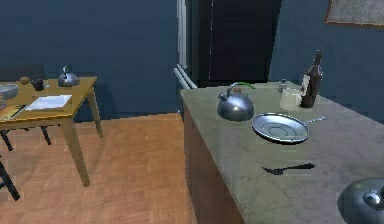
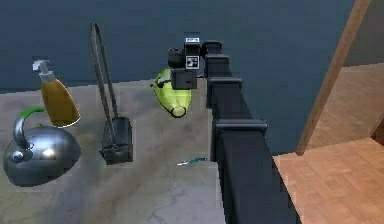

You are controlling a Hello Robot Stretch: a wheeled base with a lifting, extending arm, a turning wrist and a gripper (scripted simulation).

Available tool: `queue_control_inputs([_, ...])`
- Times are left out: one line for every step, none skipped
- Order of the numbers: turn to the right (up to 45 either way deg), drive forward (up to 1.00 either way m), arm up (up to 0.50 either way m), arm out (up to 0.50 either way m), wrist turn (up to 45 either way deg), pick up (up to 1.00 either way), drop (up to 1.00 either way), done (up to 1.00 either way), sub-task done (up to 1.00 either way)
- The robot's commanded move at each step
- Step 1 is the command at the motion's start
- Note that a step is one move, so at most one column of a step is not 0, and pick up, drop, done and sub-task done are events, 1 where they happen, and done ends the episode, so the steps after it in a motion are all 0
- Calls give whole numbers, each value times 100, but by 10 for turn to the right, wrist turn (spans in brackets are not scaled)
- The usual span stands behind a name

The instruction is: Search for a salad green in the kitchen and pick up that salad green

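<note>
Beyond the surface's (image 1: 235, 160) long straight edge, bare wooden floor (image 1: 130, 160) lay open as far as a wooden table (image 1: 60, 108), and a dark fridge (image 1: 225, 40) closed off the far end. Near the surface's back edge, against the blue wall, the yellow-green salad green (image 2: 175, 100) lay at the hand (image 2: 176, 76); whether the hand held anything could not be told. A kettle (image 2: 40, 150) and soap bottle (image 2: 56, 100) stood further along.

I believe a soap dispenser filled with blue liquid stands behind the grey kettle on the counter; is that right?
Not quite: the arm side view shows the soap dispenser behind the grey kettle on the counter holds amber liquid, not blue.
</note>
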Motion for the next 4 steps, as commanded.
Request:
queue_control_inputs([0, 0, -10, 0, 0, 0, 0, 0, 0])
queue_control_inputs([0, 0, 0, 0, 0, 100, 0, 0, 0])
queue_control_inputs([0, 0, 10, 0, 0, 0, 0, 0, 0])
queue_control_inputs([0, 0, 0, 0, 0, 0, 0, 100, 0])
